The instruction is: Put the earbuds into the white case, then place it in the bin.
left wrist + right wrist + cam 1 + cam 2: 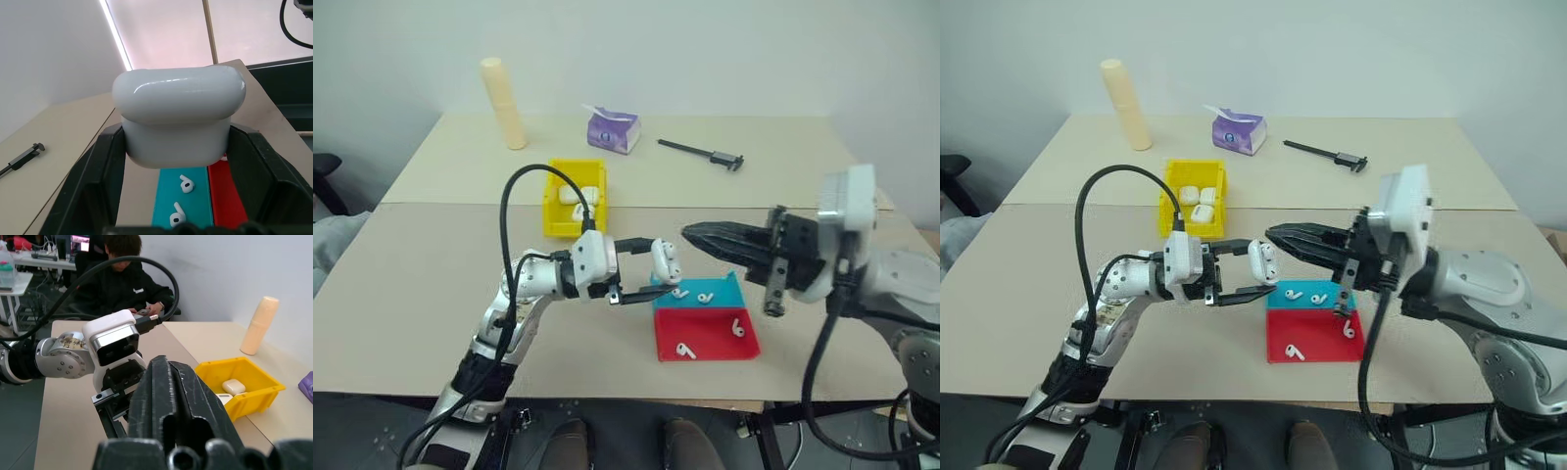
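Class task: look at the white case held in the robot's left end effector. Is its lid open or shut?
Open. In the left wrist view the white case sits between the left end effector fingers with its lid tilted open.

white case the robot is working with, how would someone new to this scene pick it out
Start at the beige table and find the red and teal trays near its front edge. Just left of them, the left gripper holds the white case in the air, open. The other white cases lie in the yellow bin; this one alone is held.
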### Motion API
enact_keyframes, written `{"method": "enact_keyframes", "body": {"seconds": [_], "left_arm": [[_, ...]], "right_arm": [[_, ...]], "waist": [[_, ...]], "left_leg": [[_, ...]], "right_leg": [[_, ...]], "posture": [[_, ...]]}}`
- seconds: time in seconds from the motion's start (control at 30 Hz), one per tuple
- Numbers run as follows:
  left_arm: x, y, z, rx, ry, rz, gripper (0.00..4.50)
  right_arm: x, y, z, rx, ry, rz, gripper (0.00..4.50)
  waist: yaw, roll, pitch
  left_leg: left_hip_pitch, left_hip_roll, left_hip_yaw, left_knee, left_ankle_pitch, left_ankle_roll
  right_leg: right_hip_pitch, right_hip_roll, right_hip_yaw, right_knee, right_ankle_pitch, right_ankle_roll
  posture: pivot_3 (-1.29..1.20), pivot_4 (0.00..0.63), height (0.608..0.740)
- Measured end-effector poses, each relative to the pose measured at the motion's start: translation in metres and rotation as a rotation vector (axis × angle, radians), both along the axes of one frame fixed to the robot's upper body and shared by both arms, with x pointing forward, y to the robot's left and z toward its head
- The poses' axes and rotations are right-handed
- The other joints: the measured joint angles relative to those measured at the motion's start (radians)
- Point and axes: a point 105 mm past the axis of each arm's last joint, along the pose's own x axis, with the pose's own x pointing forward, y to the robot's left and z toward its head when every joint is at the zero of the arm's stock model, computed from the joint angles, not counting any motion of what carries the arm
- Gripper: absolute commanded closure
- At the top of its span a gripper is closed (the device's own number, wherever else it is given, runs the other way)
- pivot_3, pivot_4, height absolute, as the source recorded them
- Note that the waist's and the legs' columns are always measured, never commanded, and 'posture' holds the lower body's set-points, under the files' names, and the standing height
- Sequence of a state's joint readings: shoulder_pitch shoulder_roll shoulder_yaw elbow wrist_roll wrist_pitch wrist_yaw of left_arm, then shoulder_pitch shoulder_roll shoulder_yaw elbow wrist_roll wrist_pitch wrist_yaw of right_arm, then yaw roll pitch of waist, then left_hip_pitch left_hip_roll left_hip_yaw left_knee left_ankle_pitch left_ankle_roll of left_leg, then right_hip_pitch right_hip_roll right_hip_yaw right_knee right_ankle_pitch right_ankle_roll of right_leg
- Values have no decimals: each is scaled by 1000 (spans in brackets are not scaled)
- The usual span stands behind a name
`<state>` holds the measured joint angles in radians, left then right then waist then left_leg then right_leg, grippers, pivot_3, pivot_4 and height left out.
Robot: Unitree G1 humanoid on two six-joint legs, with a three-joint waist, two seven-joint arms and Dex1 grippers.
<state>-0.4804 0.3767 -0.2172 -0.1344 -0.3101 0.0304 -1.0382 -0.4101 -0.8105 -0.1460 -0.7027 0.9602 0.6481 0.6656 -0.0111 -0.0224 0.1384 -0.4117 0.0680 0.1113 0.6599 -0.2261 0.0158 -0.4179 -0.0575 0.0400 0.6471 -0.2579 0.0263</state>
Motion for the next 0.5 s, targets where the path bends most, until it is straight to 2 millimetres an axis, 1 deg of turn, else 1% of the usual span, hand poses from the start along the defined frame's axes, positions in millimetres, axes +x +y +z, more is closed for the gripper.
{"method": "enact_keyframes", "body": {"seconds": [0.2,0.37,0.5], "left_arm": [[3,-7,0,33,-6,6,1716],[3,-11,0,52,-9,4,1716],[3,-12,1,65,-18,-2,1716]], "right_arm": [[-3,15,-18,-102,5,23,4459],[4,19,-30,-158,-7,-14,4459],[7,19,-33,-181,-29,-36,4459]], "waist": [[0,0,0],[0,0,0],[0,0,0]], "left_leg": [[-3,0,0,1,0,0],[-2,0,0,1,0,0],[-3,0,0,1,0,0]], "right_leg": [[-2,0,0,0,0,0],[-2,0,0,1,0,0],[-3,0,0,1,0,0]], "posture": [[0,150,740],[0,150,740],[0,150,740]]}}
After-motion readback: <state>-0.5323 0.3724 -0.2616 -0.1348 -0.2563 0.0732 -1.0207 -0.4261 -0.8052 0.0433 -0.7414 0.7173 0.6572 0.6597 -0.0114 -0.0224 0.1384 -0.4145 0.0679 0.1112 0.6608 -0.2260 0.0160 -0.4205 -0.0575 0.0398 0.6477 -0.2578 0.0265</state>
